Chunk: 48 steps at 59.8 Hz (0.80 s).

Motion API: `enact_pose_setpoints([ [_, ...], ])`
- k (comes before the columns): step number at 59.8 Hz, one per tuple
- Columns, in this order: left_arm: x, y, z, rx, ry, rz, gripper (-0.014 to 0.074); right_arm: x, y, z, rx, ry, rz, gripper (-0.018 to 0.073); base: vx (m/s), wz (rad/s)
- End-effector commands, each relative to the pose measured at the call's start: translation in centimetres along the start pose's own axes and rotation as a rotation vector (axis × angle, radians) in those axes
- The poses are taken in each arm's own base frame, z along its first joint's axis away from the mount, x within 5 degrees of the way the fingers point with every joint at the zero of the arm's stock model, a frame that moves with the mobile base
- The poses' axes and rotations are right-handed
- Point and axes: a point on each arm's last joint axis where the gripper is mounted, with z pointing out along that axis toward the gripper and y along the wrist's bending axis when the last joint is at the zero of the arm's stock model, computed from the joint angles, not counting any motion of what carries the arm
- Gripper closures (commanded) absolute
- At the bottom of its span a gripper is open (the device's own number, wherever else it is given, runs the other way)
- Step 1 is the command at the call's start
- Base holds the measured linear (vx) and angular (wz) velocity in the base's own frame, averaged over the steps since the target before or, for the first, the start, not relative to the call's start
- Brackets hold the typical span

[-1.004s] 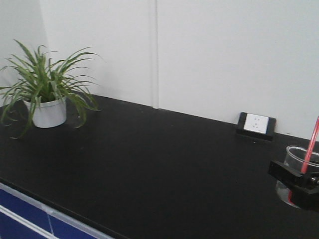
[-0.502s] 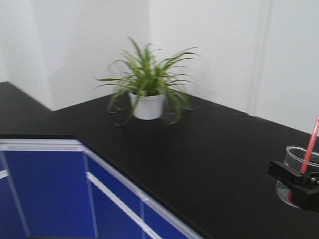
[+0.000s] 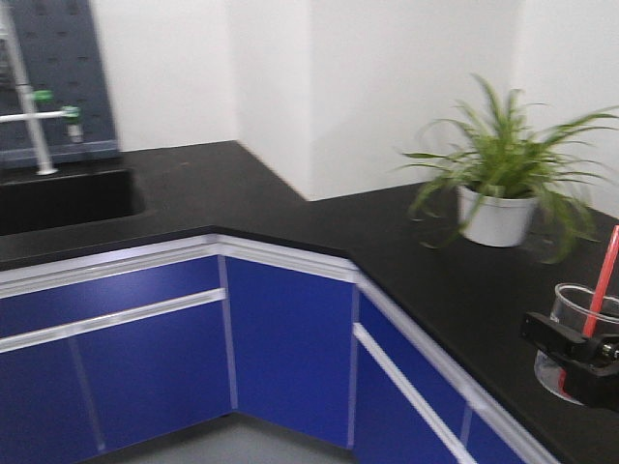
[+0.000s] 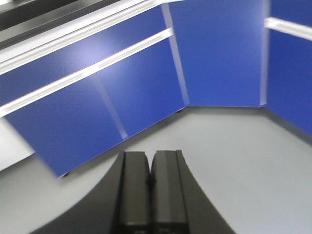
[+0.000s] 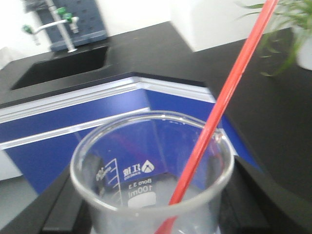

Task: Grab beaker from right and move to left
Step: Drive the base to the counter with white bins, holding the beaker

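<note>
1. Front view: the right claw (image 3: 578, 360) pinches the glass cup (image 3: 573, 307) upright at the far right, so its red stick (image 3: 602, 285) stays in.
2. Left wrist view: the left claw (image 4: 150, 192) is pressed together, empty, out of the way.
3. Right wrist view: black fingers (image 5: 61, 209) hug the cup's sides.

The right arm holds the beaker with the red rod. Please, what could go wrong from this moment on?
1. The red rod only leans on the rim of the beaker; a quick swing could tip it out.
2. The right gripper grips smooth glass, so the beaker may slip and break on the black counter.
3. On the left lies a sink; a placement near its edge could let the beaker fall in.
</note>
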Motion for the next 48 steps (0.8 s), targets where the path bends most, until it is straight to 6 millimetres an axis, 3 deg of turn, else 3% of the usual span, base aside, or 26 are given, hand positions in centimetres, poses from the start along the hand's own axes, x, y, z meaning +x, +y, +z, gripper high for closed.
enact_pose_setpoints([
  [1, -0.16, -0.05, 0.17, -0.004, -0.065, 0.001, 0.0603, -1.14, 0.09, -0.44, 0.019, -0.036, -0.046, 0.0561, -0.03, 0.68],
  [48, -0.16, -0.05, 0.17, -0.004, -0.065, 0.001, 0.0603, -1.13, 0.10, -0.44, 0.018, -0.036, -0.047, 0.0561, 0.00, 0.52],
])
